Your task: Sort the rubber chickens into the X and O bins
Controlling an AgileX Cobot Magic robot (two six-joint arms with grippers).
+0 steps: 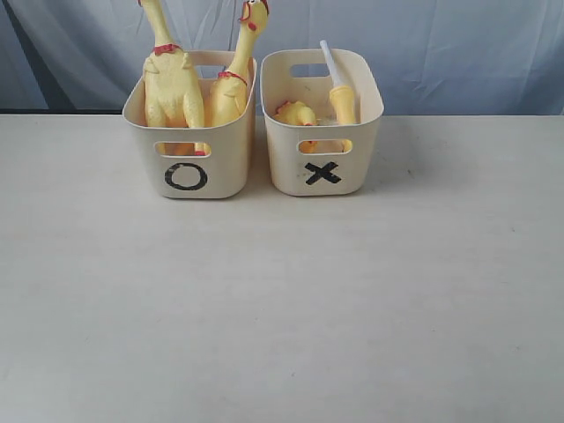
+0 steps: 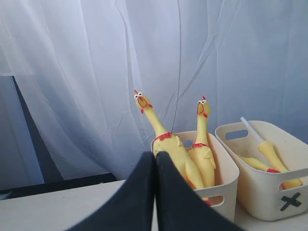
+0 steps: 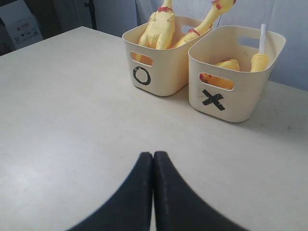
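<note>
Two yellow rubber chickens (image 1: 174, 84) (image 1: 231, 84) stand upright in the cream O bin (image 1: 188, 167), necks sticking above its rim. A third chicken (image 1: 344, 101), along with a yellow object that has a white tube sticking out, lies in the X bin (image 1: 322, 172) beside it. No gripper appears in the exterior view. In the left wrist view my left gripper (image 2: 155, 155) is shut and empty, held away from the O bin (image 2: 226, 185) and its chickens (image 2: 173, 149). My right gripper (image 3: 153, 155) is shut and empty above the bare table, well short of the X bin (image 3: 231, 96).
The two bins stand side by side at the back of a pale table (image 1: 282, 308). A blue-white curtain (image 1: 441, 44) hangs behind them. A small white box (image 3: 19, 24) sits beyond the table's far corner in the right wrist view.
</note>
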